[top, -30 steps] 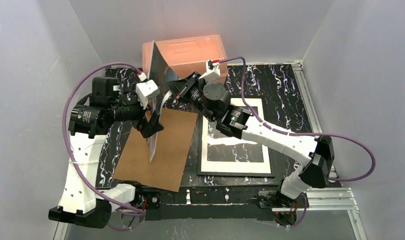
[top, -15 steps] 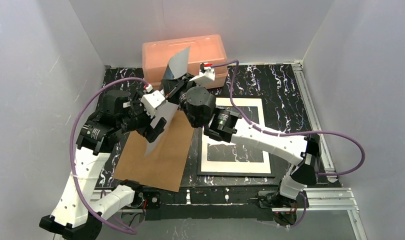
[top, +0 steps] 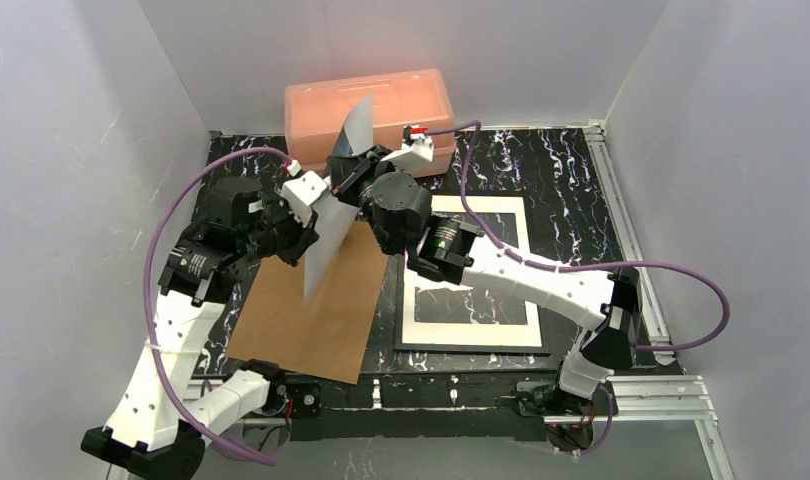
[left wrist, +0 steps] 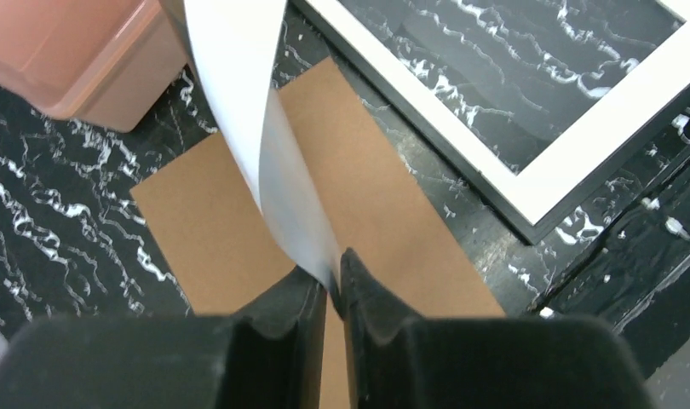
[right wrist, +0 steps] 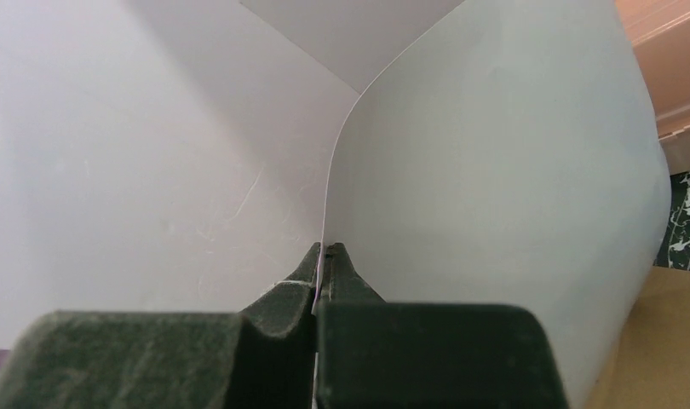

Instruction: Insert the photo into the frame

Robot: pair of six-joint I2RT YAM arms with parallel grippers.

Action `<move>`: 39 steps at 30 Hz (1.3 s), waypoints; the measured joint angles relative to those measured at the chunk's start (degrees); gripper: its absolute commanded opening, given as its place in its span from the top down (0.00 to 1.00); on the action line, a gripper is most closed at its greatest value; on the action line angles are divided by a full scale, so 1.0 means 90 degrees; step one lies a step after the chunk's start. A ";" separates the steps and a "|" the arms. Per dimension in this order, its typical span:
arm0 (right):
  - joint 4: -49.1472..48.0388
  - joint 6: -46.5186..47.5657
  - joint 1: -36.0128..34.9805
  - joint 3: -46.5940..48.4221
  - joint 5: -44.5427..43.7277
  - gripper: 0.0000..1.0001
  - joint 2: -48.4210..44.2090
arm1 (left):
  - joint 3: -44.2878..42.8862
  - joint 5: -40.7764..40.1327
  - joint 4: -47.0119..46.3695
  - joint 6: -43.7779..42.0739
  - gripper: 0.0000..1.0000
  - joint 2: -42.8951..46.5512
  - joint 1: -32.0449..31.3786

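Observation:
The photo (top: 331, 245) is held up in the air on edge above the brown board, its plain white back (left wrist: 256, 128) showing; the printed side is hidden. My left gripper (left wrist: 336, 277) is shut on its lower edge, and in the top view it (top: 314, 232) sits just left of the sheet. My right gripper (right wrist: 323, 250) is shut on the photo's upper part (right wrist: 495, 170), near the peach box (top: 346, 172). The black frame (top: 471, 349) lies flat to the right with a white mat (top: 468, 335) in it, away from both grippers.
A brown backing board (top: 311, 320) lies flat under the photo, left of the frame (left wrist: 529, 226). A peach plastic box (top: 401, 100) stands at the back. White walls close in the left, right and back sides of the black marbled table (top: 561, 170).
My left gripper has gone from open to shut on the photo's lower edge. The right arm swung left with the photo, which now stands more upright between both grippers.

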State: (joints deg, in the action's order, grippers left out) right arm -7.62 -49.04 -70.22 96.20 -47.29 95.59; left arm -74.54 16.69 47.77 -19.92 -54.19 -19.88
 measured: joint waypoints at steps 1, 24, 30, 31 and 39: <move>-0.0002 0.0000 0.0000 0.0000 0.0010 0.92 -0.0007 | -0.0010 0.0034 0.0010 0.0044 1.00 -0.0007 0.0002; -0.1078 0.2657 0.3555 -0.4114 0.7448 0.01 -0.3466 | -0.0806 0.0554 0.0240 -0.1241 1.00 0.0352 -0.0002; -0.0986 0.3378 0.3728 -0.4534 0.7805 0.01 -0.3759 | -0.1071 0.0578 0.0284 -0.1241 1.00 0.0287 -0.0002; -0.0971 0.3439 0.3840 -0.4636 0.7657 0.01 -0.3786 | -0.1115 0.0585 0.0299 -0.1241 1.00 0.0260 -0.0002; -0.1054 0.3028 0.5265 -0.4981 0.6649 0.01 -0.3458 | -0.1756 0.0794 0.0410 -0.1005 1.00 -0.0007 -0.0002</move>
State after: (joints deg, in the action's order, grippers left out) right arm -17.10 -21.78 -22.83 51.37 12.56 64.47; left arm -90.35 23.83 51.46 -28.97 -54.26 -19.90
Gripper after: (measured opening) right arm 0.985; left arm 0.008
